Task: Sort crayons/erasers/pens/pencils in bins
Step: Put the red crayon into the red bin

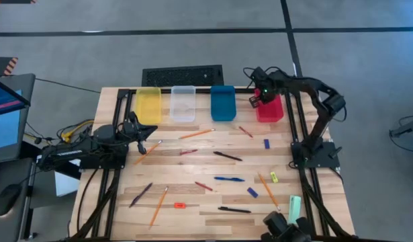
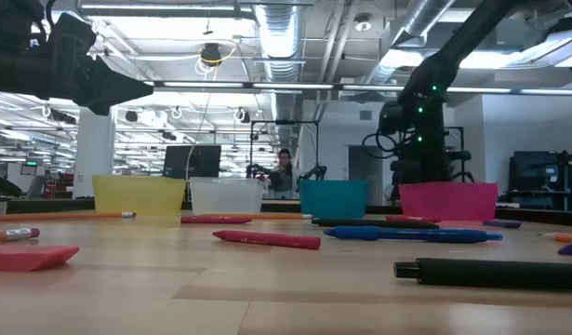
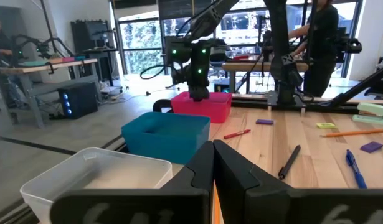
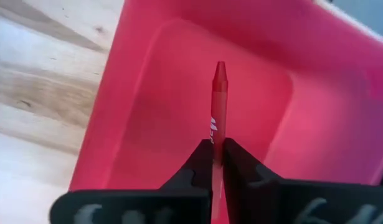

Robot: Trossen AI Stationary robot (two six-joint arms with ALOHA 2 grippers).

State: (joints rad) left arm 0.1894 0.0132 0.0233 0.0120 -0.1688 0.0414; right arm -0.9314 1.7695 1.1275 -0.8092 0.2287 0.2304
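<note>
Four bins stand in a row along the table's far edge: yellow point(image 1: 149, 104), clear point(image 1: 182, 104), blue point(image 1: 223, 103) and red point(image 1: 270, 109). My right gripper point(image 1: 259, 99) hangs over the red bin's point(image 4: 179, 93) left part, pointing steeply down, shut on a red crayon point(image 4: 217, 106). From across the table, the left wrist view shows that gripper point(image 3: 199, 93) just above the red bin point(image 3: 202, 106). My left gripper point(image 1: 143, 139) waits shut at the table's left side, pointing level, with nothing in it point(image 3: 213, 149). My right gripper pinches the red crayon between its two fingers on its labelled shaft point(image 4: 215, 135); the fingers hide the crayon's rear end. They come from above, slanting down, and the crayon runs along them. Its pointed tip point(image 4: 220, 67) sticks out ahead, lifted clear over the bin's floor.
Loose on the table lie orange pencils point(image 1: 196, 134), dark pens point(image 1: 227, 156), a blue pen point(image 1: 230, 179), crayons point(image 1: 245, 131), small erasers point(image 1: 266, 143) and a pale green bar point(image 1: 294, 207). A large dark object sits behind the bins. A person point(image 2: 284, 172) stands far back in the room.
</note>
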